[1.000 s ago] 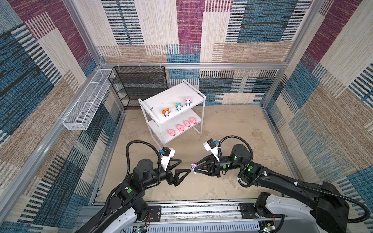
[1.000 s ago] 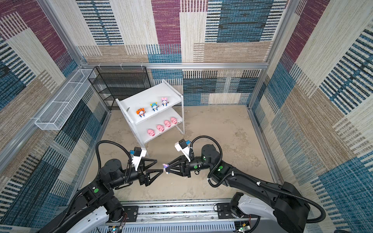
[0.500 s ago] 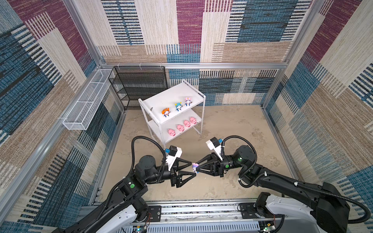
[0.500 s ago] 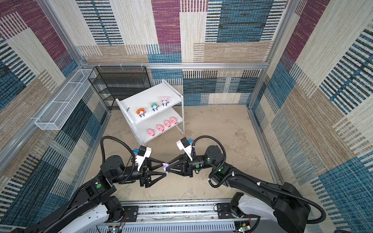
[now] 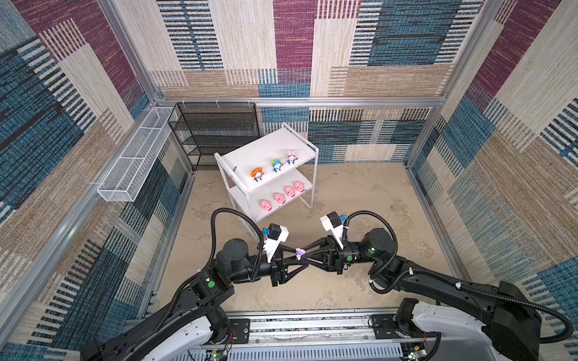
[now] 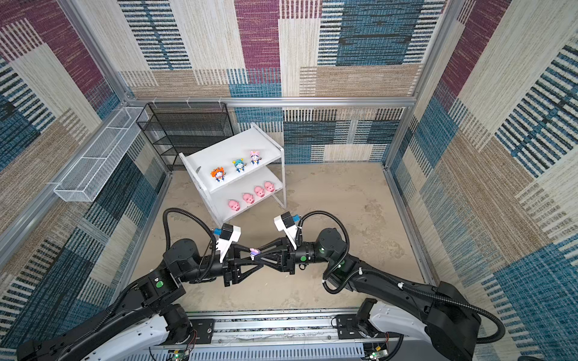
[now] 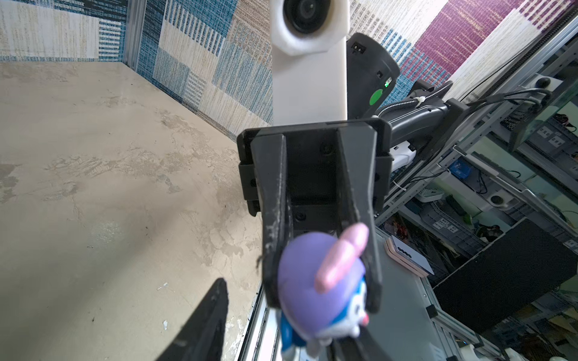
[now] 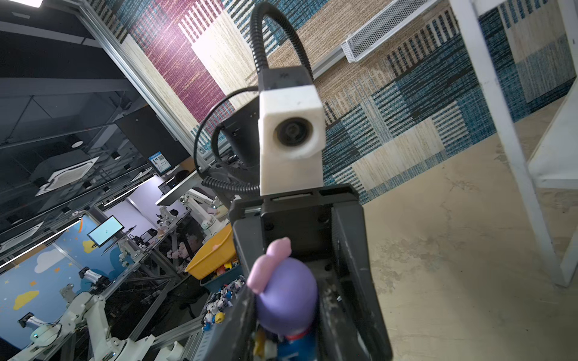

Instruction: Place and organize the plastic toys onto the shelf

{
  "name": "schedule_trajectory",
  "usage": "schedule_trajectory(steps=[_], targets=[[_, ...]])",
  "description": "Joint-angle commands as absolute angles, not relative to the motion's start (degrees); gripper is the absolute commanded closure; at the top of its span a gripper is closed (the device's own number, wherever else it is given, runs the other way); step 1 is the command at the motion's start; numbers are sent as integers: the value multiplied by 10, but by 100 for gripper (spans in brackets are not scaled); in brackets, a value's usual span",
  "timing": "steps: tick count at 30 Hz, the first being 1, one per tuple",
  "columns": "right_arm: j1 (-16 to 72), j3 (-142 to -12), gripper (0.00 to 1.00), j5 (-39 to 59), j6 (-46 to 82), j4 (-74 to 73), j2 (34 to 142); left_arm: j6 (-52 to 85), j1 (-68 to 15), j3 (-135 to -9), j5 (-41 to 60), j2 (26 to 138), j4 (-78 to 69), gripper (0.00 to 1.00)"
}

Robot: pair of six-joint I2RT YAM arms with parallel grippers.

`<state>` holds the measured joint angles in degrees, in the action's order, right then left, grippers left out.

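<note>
Three figurines (image 5: 276, 165) are stood on the shelf (image 5: 266, 147) top, four pigs (image 5: 279, 198) below; the purple-hooded figurine (image 5: 299, 253) is held airborne.

Black jointed links on left arm (image 5: 231, 265) and right arm (image 5: 378, 247); white shells at base, round green sticker each. Ribbed black cable (image 5: 213, 234) loops over each wrist. White blocky camera housing (image 7: 308, 78) mounted on right gripper (image 7: 323, 300); its black tapered fingers (image 7: 275, 200) scuffed pale along edges, possibly dust.

No legible text on anything
</note>
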<state>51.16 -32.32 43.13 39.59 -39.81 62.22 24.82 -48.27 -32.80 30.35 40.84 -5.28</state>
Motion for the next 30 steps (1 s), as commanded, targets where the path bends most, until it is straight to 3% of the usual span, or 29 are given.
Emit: schedule_trajectory(steps=[1, 12, 19, 30], targets=[[519, -324, 77, 428, 385, -411, 626, 237, -484, -336, 273, 411, -88, 63], [520, -318, 72, 412, 357, -349, 607, 211, -487, -340, 217, 374, -26, 91], [520, -322, 67, 403, 339, -319, 599, 205, -487, -343, 223, 379, -8, 94], [520, -380, 48, 380, 268, -201, 592, 184, -488, -353, 187, 388, 50, 96]])
